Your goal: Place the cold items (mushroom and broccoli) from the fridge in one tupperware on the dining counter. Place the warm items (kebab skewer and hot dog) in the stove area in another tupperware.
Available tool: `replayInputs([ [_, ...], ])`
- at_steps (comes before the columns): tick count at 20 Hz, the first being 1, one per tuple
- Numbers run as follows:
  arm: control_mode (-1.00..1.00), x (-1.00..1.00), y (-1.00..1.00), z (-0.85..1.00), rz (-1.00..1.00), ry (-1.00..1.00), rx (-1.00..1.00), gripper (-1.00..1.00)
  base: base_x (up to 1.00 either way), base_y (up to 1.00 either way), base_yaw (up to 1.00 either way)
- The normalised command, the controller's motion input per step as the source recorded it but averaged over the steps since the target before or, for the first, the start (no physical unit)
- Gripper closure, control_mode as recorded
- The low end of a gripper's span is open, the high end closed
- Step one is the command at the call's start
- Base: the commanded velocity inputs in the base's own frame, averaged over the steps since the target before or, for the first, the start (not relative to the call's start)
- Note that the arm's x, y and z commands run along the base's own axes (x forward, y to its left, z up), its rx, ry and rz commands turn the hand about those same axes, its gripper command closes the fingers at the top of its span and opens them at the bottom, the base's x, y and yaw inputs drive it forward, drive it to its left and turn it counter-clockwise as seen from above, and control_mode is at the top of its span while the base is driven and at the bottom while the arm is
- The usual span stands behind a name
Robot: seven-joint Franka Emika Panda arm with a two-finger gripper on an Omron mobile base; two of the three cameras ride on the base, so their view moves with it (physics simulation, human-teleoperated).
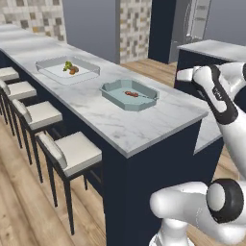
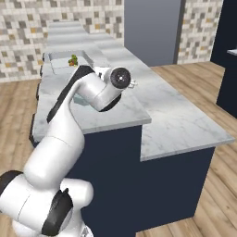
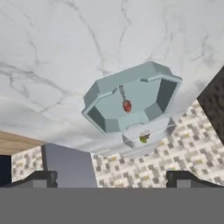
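While the skewer (image 1: 131,94) is lying alone in the near tub (image 1: 113,97), we are judging the warm half as only partly packed, since we are seeing no hot dog beside it. The skewer is looking thin, stiff and light, with a red chunk toward one end; we are expecting it to roll or pivot if pinched at the bare stick, so we are favouring a grip across the chunk. The far tub (image 1: 48,71) is sitting well apart along the same counter (image 1: 125,129), holding green and orange pieces that we are taking for the broccoli and mushroom, though they are too small for us to be sure. Both tubs are looking like light, slick plastic that could slide on the marble if nudged. In the hand view we are looking down on the near tub, with the gripper (image 3: 113,179) spread wide and carrying nothing, its tips (image 3: 41,178) standing far apart, above the counter and clear of both tubs.
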Motion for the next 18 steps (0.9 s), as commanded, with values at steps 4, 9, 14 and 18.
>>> replayInputs([
  [4,-1.00,-1.00,-0.64,1.00,0.04,-0.59,-0.06,-1.00,0.00,0.00,0.00],
  [9,-1.00,-1.00,-0.97,0.76,0.00,-0.48,-0.39,-1.00,0.00,0.00,0.00],
  [14,-1.00,-1.00,-0.58,-0.01,0.00,-0.26,-0.86,-1.00,0.00,0.00,0.00],
  [18,-1.00,-1.00,-0.19,-0.30,0.00,-0.13,-1.00,-1.00,0.00,0.00,0.00],
])
